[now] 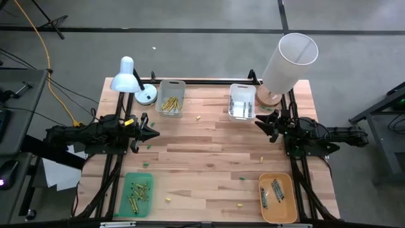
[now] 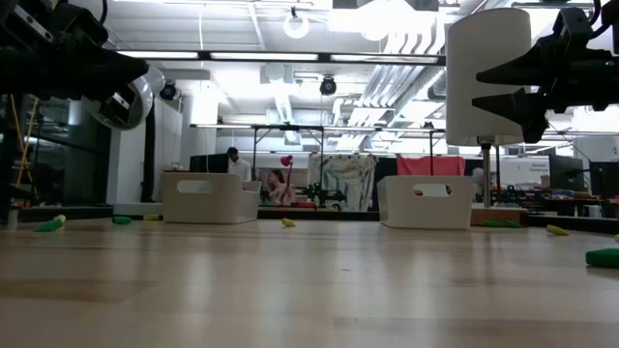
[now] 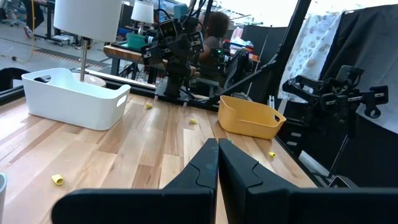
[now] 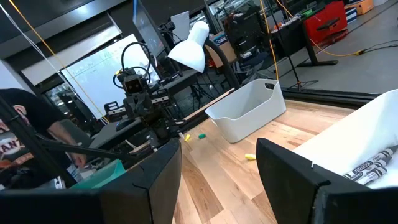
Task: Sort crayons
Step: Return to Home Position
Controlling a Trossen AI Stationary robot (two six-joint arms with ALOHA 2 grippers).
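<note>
Left claw (image 1: 150, 132) closed, empty, above pale wooden bench (image 1: 209, 158), right claw (image 1: 264, 122) half open, empty, thin yellow crayons (image 1: 171, 103) in grey plastic bin (image 1: 161, 95)

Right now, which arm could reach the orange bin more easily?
Probably the right. The orange bin sits on the right arm's side of the table, and the right pincer is open. The left pincer is shut, across the table.
</note>
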